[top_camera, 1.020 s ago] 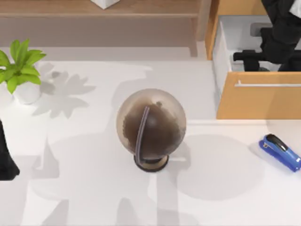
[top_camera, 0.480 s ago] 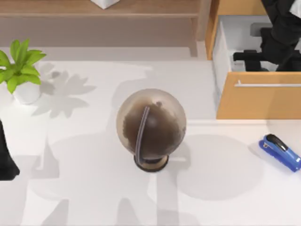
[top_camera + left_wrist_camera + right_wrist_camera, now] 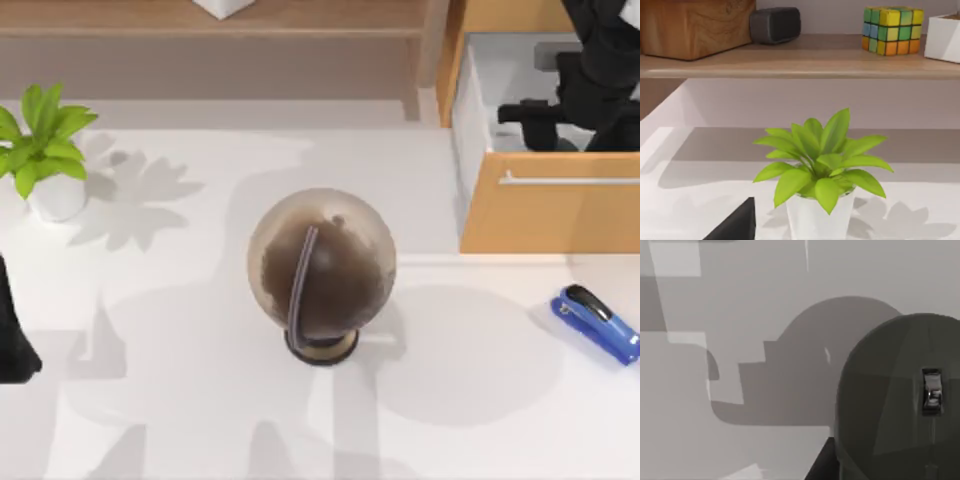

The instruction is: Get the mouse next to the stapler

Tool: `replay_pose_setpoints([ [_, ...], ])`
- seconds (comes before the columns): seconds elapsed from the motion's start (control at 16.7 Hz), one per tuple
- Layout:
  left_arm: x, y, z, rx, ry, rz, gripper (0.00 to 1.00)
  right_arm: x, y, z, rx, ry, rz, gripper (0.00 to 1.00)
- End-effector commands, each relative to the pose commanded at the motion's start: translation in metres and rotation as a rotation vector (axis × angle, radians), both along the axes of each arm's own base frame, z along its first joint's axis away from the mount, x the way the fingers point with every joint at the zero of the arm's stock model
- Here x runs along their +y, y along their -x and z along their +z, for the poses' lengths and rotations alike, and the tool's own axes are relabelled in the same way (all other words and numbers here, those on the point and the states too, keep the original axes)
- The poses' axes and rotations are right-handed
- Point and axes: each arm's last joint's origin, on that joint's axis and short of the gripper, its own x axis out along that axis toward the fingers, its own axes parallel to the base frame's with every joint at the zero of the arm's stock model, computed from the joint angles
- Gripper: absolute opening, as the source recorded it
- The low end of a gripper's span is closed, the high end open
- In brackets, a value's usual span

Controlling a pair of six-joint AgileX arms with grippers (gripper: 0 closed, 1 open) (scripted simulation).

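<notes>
Right tool (image 3: 545,112) down in the drawer (image 3: 560,215) — finger state can't tell.
Mouse (image 3: 900,395) right below; an off-centre grab could squirt it, far from stapler (image 3: 597,322).

My right arm (image 3: 600,75) reaches over the open drawer (image 3: 545,210) at the far right and hides most of the inside, and I cannot tell how its fingers stand. In the right wrist view the mouse (image 3: 900,400) is cut off by the picture's edge, so part of its grey back is lost. The stapler (image 3: 597,323) lies close to the right edge of the worktop (image 3: 180,380), and my left arm (image 3: 12,330) is cropped at the left edge.
</notes>
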Motion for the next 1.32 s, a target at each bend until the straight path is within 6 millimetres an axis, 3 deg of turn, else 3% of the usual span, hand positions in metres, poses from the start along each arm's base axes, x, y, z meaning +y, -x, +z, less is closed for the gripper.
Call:
replay_pose_setpoints([
  [0.24,0.000,0.000,0.000,0.000,0.000,0.000,1.00,-0.001,0.015,0.040,-0.035,0.005,0.025,0.00],
  [0.42,0.000,0.000,0.000,0.000,0.000,0.000,1.00,-0.010,0.030,0.085,-0.121,0.002,0.031,0.00],
  [0.6,0.000,0.000,0.000,0.000,0.000,0.000,1.00,-0.024,0.052,0.128,-0.215,-0.002,0.025,0.00],
  [0.78,0.000,0.000,0.000,0.000,0.000,0.000,1.00,-0.039,0.081,0.156,-0.268,-0.002,0.018,0.00],
  [1.02,0.000,0.000,0.000,0.000,0.000,0.000,1.00,-0.058,0.121,0.165,-0.271,0.000,0.013,0.00],
  [1.32,0.000,0.000,0.000,0.000,0.000,0.000,1.00,-0.075,0.163,0.137,-0.191,0.000,0.013,0.00],
])
